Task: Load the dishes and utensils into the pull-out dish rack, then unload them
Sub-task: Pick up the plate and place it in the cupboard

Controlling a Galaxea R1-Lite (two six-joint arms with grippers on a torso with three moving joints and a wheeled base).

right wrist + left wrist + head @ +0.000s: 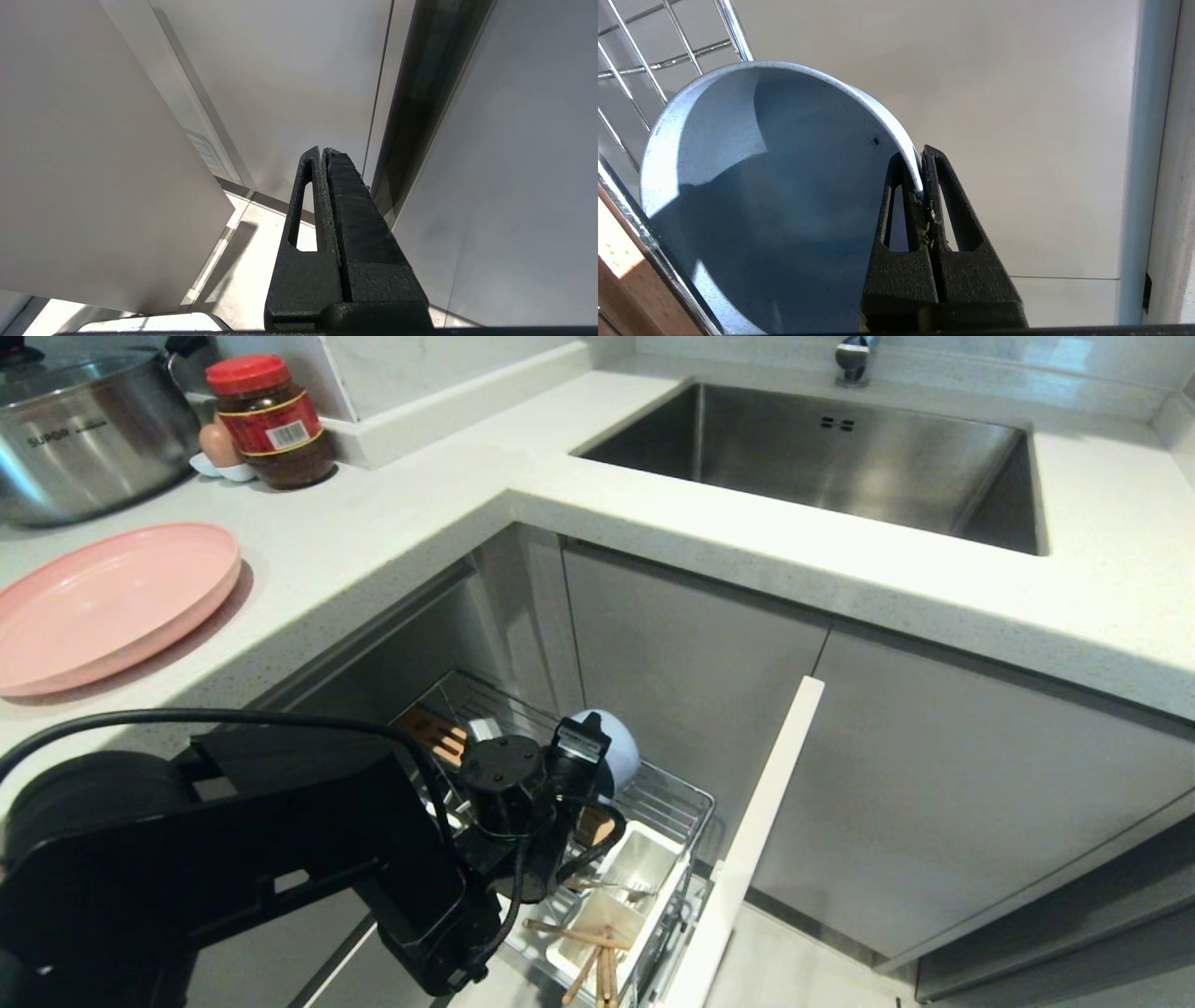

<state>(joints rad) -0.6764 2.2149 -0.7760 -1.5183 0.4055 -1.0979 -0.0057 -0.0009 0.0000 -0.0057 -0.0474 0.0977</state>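
Mid-task, by the look of it. Left pincer (921, 156) pinching the rim of the pale-blue bowl (761, 186), tilted on its side within the pull-out dish rack (674, 795) at about six o'clock in the head view. Chopsticks (593, 961) standing in a white utensil cup (644, 859), slim metal utensil (607, 887) across the next one. Pink plate (103, 602) lying flat on the tabletop (392, 523) at nine o'clock, well apart from the rack. Hard to judge whether loading or unloading: plate either not yet racked or already out. Right pincer (322, 151) pressed together, empty, parked beside cabinet fronts. Rack floor and wooden board mostly hidden behind the left arm; fork or spoon, cannot tell.
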